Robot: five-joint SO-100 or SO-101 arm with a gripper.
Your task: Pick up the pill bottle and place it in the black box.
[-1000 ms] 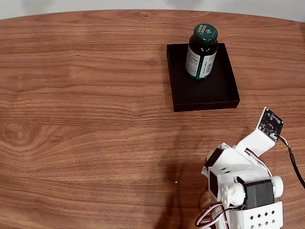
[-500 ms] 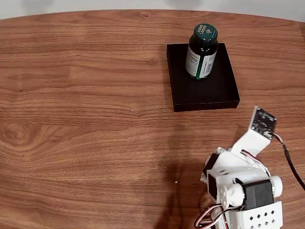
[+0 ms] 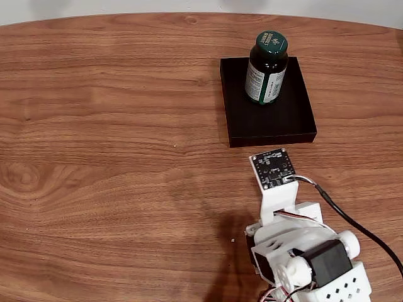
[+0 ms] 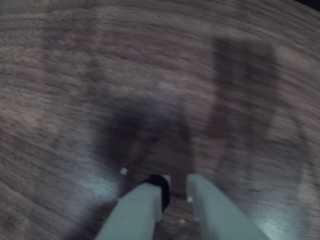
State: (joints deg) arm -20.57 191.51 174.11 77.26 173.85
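Note:
In the fixed view the dark green pill bottle [image 3: 267, 68], with its green cap and white-and-green label, stands upright inside the black box [image 3: 267, 123] at the back right of the table. My white arm [image 3: 296, 251] is folded low at the front right, and its wrist camera board [image 3: 272, 168] is close to the box's front edge. The wrist view is blurred. There my gripper [image 4: 175, 181] hangs just above bare wood with its white fingers [image 4: 140, 210] shut and nothing held.
The wooden table [image 3: 113, 157] stretches wide and bare to the left of the box and arm in the fixed view. A black cable [image 3: 352, 223] trails from the camera board to the right. A tiny white speck [image 3: 232, 240] lies beside the arm's base.
The arm has swung left in the fixed view, carrying the camera board from the right side to just below the box's front edge. Bottle and box have not moved.

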